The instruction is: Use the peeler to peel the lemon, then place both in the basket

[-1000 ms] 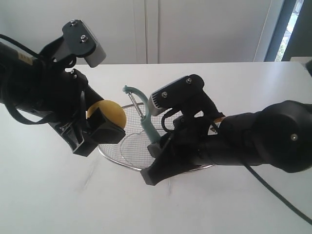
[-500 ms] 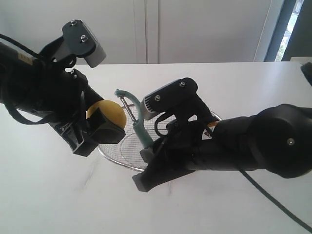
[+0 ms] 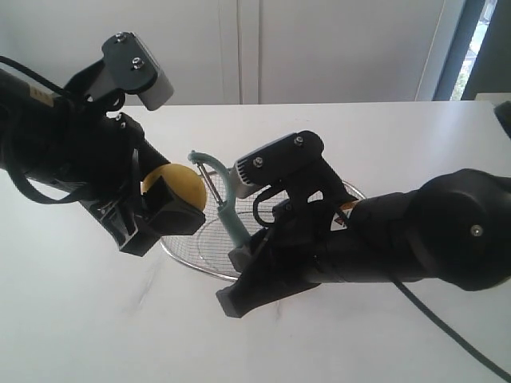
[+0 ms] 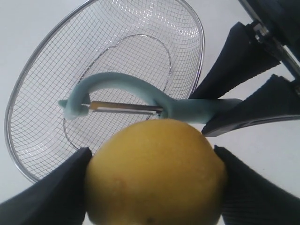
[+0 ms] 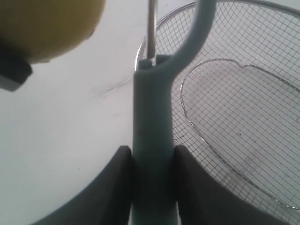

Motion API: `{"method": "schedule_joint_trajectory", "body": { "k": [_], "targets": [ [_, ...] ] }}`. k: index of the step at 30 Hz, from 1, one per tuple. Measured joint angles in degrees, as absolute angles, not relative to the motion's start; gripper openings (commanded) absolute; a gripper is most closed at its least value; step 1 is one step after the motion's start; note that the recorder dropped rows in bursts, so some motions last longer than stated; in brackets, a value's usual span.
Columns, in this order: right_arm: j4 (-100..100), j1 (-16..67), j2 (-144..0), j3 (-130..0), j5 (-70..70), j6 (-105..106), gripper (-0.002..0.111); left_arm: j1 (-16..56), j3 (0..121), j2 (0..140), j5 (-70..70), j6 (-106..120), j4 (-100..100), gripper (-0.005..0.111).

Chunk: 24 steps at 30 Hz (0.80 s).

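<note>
Aloft, peeler just beside lemon

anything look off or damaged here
Nothing stands out. The lemon looks unmarked in the left gripper, the peeler sits straight in the right gripper with its blade beside the fruit, and the basket rests upright on the table.

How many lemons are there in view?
1. The lemon is held in the left gripper, beside the peeler blade, near the basket. More may be hidden from view.
</note>
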State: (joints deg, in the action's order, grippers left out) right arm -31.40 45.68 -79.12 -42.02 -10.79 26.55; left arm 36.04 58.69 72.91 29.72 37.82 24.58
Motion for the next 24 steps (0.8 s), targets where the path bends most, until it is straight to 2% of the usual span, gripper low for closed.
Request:
{"method": "schedule_joint_trajectory", "body": {
  "k": [24],
  "targets": [
    [-33.57,46.82,-74.83,-42.02,-13.21,26.55,0.0,36.04,58.69,72.91,29.61,37.82,24.58,0.0]
  ]
}}
